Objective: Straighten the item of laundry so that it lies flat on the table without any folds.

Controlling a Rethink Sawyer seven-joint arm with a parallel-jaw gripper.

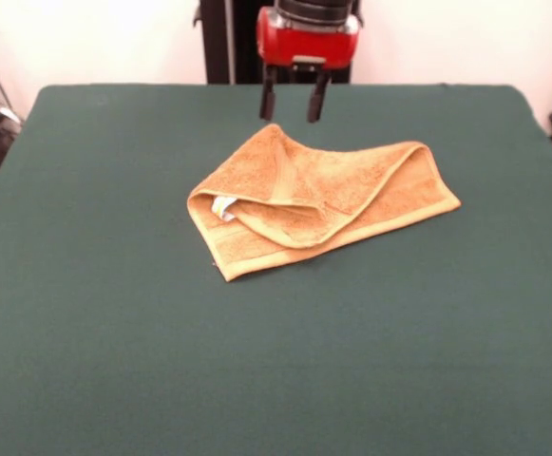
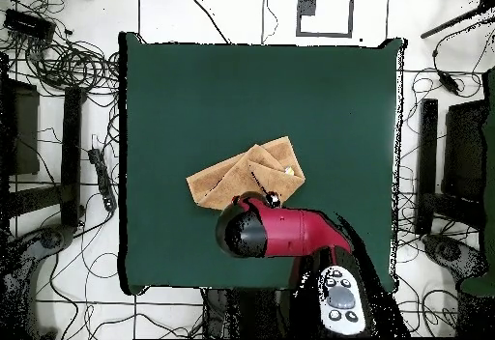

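The orange-tan towel (image 1: 323, 195) lies crumpled near the middle of the dark green table (image 1: 114, 332). Its sides are folded over onto it, and a small white label (image 1: 223, 206) shows at its left fold. My gripper (image 1: 291, 116) hangs just above and behind the towel's far corner, fingers apart and empty. In the overhead view the towel (image 2: 247, 174) lies on the table (image 2: 319, 95) as a folded, uneven shape. There the red and black arm (image 2: 280, 232) reaches over its near edge and hides the gripper.
The black pedestal (image 1: 228, 38) stands behind the table's far edge. Cables and dark equipment (image 2: 58, 66) lie on the floor around the table. A grey and white part of the robot's arm hangs over the table's near side.
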